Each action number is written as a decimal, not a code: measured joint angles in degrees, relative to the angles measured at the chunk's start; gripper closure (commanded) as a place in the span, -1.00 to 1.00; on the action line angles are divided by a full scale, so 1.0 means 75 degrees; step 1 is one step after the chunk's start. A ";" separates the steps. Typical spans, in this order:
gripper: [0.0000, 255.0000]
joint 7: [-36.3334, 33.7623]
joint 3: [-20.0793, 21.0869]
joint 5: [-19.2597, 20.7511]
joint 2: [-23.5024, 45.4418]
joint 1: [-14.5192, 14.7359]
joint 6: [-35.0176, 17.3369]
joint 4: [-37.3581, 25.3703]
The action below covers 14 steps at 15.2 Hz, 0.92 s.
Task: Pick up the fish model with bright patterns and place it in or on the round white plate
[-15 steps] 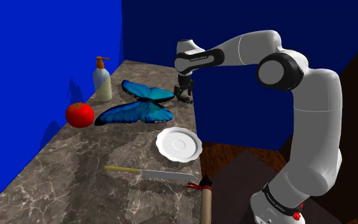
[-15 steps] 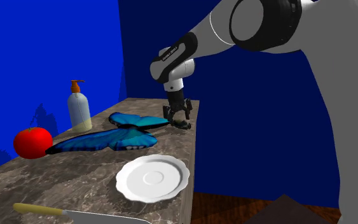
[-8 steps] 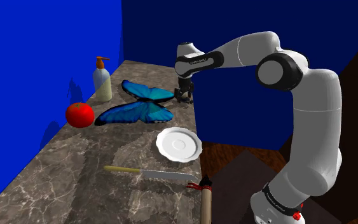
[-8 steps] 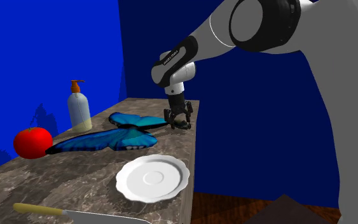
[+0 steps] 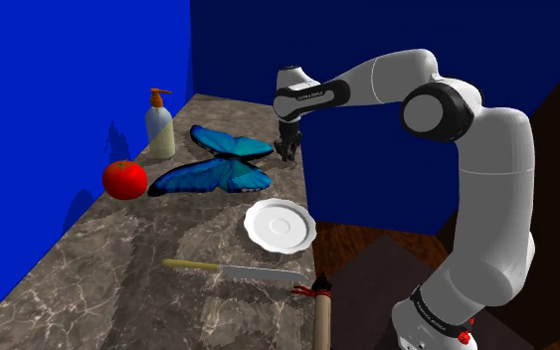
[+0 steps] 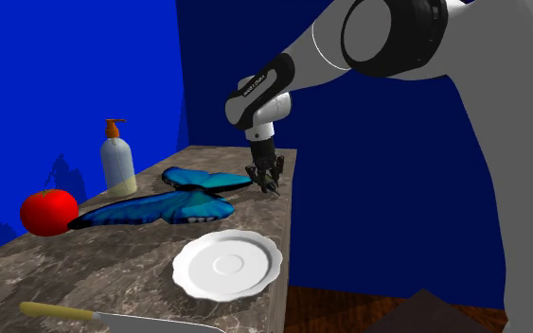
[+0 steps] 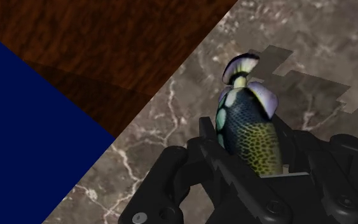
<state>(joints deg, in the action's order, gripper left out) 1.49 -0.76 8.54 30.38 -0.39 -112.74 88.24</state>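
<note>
The fish model (image 7: 250,130), dark with yellow speckles, pale green patches and a lilac tail, is clasped between the two black fingers of my gripper (image 7: 250,153). My gripper (image 5: 286,151) is low over the marble counter's far right edge, just right of the blue butterfly. In the second exterior view my gripper (image 6: 267,180) points down at the counter, and the fish between the fingers is hard to make out. The round white plate (image 5: 280,225) with a scalloped rim lies nearer along the same edge, apart from the gripper, and the plate (image 6: 227,264) has nothing on it.
A large blue butterfly (image 5: 218,161) lies spread beside the gripper. A red tomato (image 5: 124,179) and a soap bottle (image 5: 160,126) stand by the blue wall. A knife (image 5: 233,269) lies near the plate. The counter's edge (image 5: 310,199) drops to a wooden floor.
The fingers have closed from wide apart onto the fish. The arm has barely moved.
</note>
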 measured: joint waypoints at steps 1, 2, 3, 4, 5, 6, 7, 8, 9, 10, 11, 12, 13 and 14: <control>1.00 0.0000 0.0000 0.0000 0.0000 0.0000 0.0000 0.0000; 1.00 0.0000 0.0000 0.0000 0.0000 0.0000 0.0000 0.0000; 1.00 0.0000 0.0000 0.0000 0.0000 0.0000 0.0000 0.0000; 1.00 0.0000 0.0000 0.0000 0.0000 0.0000 0.0000 0.0000; 1.00 0.0008 0.0000 -0.0002 -0.0025 -0.0002 0.0034 -0.0009; 1.00 0.0015 0.0001 -0.0005 -0.0041 0.0002 0.0113 -0.0073; 1.00 0.0036 0.0000 -0.0010 -0.0071 -0.0005 0.0192 -0.0125; 1.00 0.0051 -0.0001 -0.0013 -0.0115 -0.0009 0.0261 -0.0153; 1.00 0.0051 0.0002 -0.0016 -0.0157 -0.0002 0.0326 -0.0175; 1.00 0.0054 0.0006 -0.0020 -0.0186 0.0006 0.0414 -0.0234; 1.00 0.0059 0.0008 -0.0022 -0.0245 0.0010 0.0478 -0.0239; 1.00 0.0061 0.0011 -0.0025 -0.0290 0.0016 0.0552 -0.0267; 1.00 0.0088 0.0009 -0.0030 -0.0304 0.0011 0.0679 -0.0383; 1.00 0.0103 0.0008 -0.0034 -0.0335 0.0008 0.0761 -0.0436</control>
<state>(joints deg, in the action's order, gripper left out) 2.26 -0.70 8.28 27.86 -0.33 -107.03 84.98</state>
